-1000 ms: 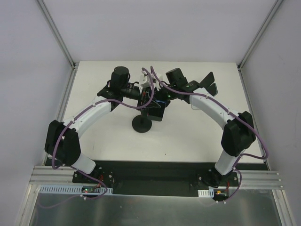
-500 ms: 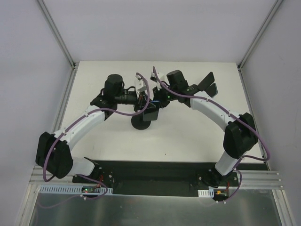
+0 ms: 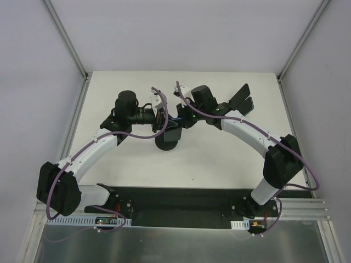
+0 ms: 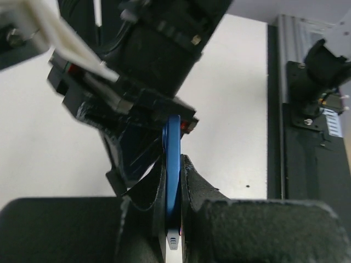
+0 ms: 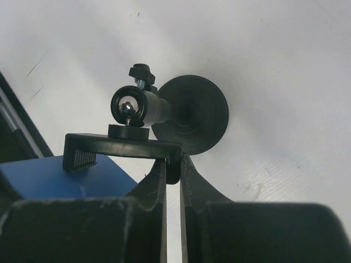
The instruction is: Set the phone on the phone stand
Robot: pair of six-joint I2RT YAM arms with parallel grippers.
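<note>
Slim blue rectangular phone (image 4: 173, 137), seen edge-on, pinched across its two flat faces by the left gripper (image 4: 173, 164), clamped shut on it and carried clear of the table. Likely stiff and fairly light, smooth-faced and so prone to slip or pivot in a narrow pinch. Screen side presumably fragile: no hard squeeze, no knocks against metal or plastic. Best held across the faces near one end, as here, leaving the other end free to enter the holder.

Just beside it, black phone stand (image 3: 166, 143): ribbed clamp bracket (image 5: 123, 143) on a shiny ball joint (image 5: 133, 105), over a round black base (image 5: 197, 112) resting on the white table (image 5: 274, 66). Right gripper (image 5: 173, 164) closed on one end of that bracket, apparently steadying it. Blue face just under the bracket's ribbed end in the right wrist view; seated or not, impossible to tell.
</note>
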